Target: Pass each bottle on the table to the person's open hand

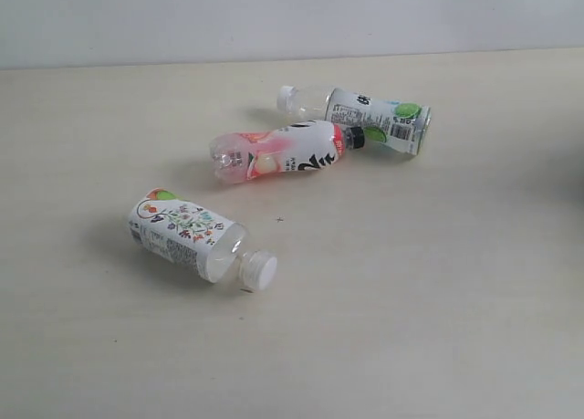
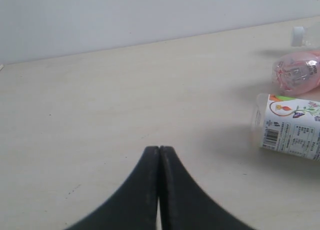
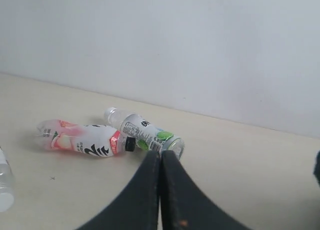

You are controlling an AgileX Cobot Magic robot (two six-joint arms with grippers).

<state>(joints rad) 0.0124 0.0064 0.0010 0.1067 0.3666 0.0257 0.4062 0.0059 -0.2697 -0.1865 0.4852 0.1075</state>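
Three bottles lie on their sides on the table (image 1: 438, 282). The squat floral bottle (image 1: 187, 232) is nearest, at the left, its white cap pointing right. The pink-white bottle with a black cap (image 1: 283, 152) lies behind it, cap touching a white-capped bottle with a green-spotted label (image 1: 370, 116). The person's open hand is out of view. Neither gripper shows in the exterior view. My left gripper (image 2: 159, 149) is shut and empty, with the floral bottle (image 2: 292, 127) off to its side. My right gripper (image 3: 160, 154) is shut and empty, short of the green-label bottle (image 3: 145, 132) and the pink bottle (image 3: 80, 139).
A pale wall (image 1: 292, 17) runs behind the table's far edge. A small dark speck (image 1: 279, 219) marks the tabletop between the bottles. A dark shape (image 3: 317, 167) cuts into the edge of the right wrist view.
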